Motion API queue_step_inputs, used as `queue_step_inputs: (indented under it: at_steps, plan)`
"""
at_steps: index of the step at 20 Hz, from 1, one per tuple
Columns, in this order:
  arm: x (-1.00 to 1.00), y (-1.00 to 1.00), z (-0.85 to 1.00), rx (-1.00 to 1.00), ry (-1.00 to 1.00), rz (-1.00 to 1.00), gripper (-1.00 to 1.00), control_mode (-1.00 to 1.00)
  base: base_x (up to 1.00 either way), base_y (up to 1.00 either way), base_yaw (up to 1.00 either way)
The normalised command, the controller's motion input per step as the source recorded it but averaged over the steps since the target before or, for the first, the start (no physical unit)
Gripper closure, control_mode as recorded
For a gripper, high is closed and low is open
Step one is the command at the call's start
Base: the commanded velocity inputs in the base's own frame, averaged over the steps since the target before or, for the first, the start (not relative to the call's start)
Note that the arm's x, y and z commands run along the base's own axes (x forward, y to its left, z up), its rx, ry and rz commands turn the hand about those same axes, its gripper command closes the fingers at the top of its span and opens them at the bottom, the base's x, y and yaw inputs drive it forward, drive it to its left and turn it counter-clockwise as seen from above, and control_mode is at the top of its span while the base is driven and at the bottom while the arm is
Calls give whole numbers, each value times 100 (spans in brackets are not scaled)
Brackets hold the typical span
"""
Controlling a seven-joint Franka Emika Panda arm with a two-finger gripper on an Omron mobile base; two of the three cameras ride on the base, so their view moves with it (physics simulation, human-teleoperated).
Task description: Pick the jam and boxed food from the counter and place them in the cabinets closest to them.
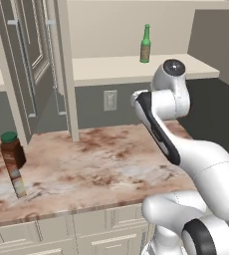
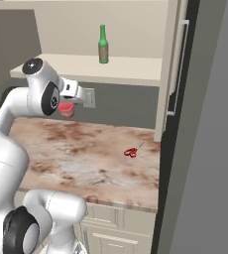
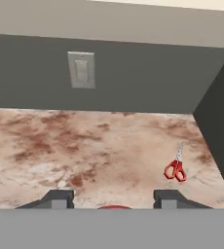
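Red-lidded jam (image 2: 66, 108) hangs in the gripper (image 2: 67, 110), lifted above the marbled surface (image 2: 86, 158) just in front of the wall socket (image 2: 88, 97). The gripper's 2 fingers (image 3: 59, 199) stand partly closed with the jar's red lid between them. Red scissors (image 2: 131, 151) lie on the surface toward the right. On the open cabinet (image 2: 131, 69) shelf above stands 1 green bottle (image 2: 103, 44). A brown jar (image 1: 13, 152) with a green lid stands at the surface's left end.

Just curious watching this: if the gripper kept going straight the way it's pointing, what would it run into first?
Probably the grey back wall under the open cabinet, near the wall outlet. The gripper, shut on the jam, looks across the counter, above the scissors. Depth is uncertain.
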Motion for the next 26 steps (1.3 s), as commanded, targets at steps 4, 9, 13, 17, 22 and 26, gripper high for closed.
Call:
queue_step_inputs:
  at_steps: [4,9,13,17,22,26]
  plan:
    - [-1,6,89,0,-13,0,100,-100,0,0,0]
    - [0,9,87,0,-12,0,100,-100,0,0,0]
    - [4,15,73,0,-10,1,100,-100,0,0,0]
    - [25,23,46,0,-9,2,100,-100,0,0,0]
    - [51,27,23,0,-6,0,100,-100,0,0,0]
    - [68,27,10,-2,-2,0,100,-100,0,0,0]
